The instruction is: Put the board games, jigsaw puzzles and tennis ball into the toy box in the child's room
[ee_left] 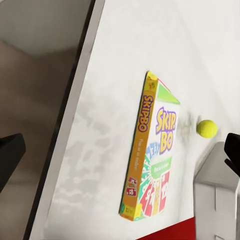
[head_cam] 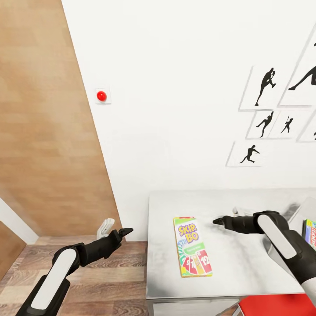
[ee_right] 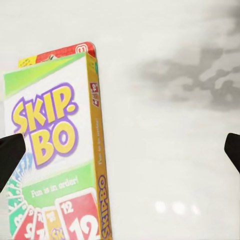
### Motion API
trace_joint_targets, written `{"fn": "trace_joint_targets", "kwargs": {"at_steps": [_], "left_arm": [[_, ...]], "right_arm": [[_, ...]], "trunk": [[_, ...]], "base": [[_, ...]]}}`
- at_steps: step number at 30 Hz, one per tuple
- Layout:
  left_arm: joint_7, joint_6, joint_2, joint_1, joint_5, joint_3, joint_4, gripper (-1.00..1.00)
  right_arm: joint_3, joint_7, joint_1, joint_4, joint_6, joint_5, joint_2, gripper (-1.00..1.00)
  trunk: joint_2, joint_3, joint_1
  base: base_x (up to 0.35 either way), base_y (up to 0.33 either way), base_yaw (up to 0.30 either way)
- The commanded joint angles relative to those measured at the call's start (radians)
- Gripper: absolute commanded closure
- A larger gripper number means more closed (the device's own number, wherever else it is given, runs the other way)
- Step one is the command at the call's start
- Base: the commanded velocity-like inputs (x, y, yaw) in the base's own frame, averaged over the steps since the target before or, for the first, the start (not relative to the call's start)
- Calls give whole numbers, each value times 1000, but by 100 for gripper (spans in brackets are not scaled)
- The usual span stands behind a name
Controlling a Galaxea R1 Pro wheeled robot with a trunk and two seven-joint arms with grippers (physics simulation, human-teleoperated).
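A green-edged yellow-and-red Skip-Bo board game (head_cam: 192, 246) lies flat on the pale grey table (head_cam: 245, 263), near its left edge. My right gripper (head_cam: 218, 222) hovers open just right of the box's far end; in the right wrist view the box (ee_right: 55, 160) lies between and ahead of the spread fingertips (ee_right: 10, 155). My left gripper (head_cam: 126, 231) is open over the floor, left of the table. Its wrist view shows the Skip-Bo box (ee_left: 152, 155), the tennis ball (ee_left: 206, 128) beyond it and a corner of the grey toy box (ee_left: 215, 195). The bed is out of view.
The toy box wall (head_cam: 302, 214) and a blue game box (head_cam: 310, 232) sit at the table's right edge. A red chair (head_cam: 272, 305) is at the front. A wooden door (head_cam: 44, 131) and the plank floor are to the left.
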Motion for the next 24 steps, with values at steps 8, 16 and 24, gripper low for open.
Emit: {"fn": "trace_joint_targets", "kwargs": {"at_steps": [8, 16, 24], "left_arm": [[10, 0, 1, -1, 11, -2, -2, -100], [10, 0, 1, -1, 11, -3, -3, -100], [10, 0, 0, -1, 11, -6, -5, -100]], "right_arm": [[5, 41, -1, 4, -2, -4, 4, -100], [7, 95, -4, 14, -4, 0, 6, -100], [2, 113, -12, 18, -2, 1, 7, -100]], "trunk": [[-2, -2, 1], [-2, -2, 1], [-2, -2, 1]], "base": [[0, 0, 0], [0, 0, 0], [0, 0, 0]]}}
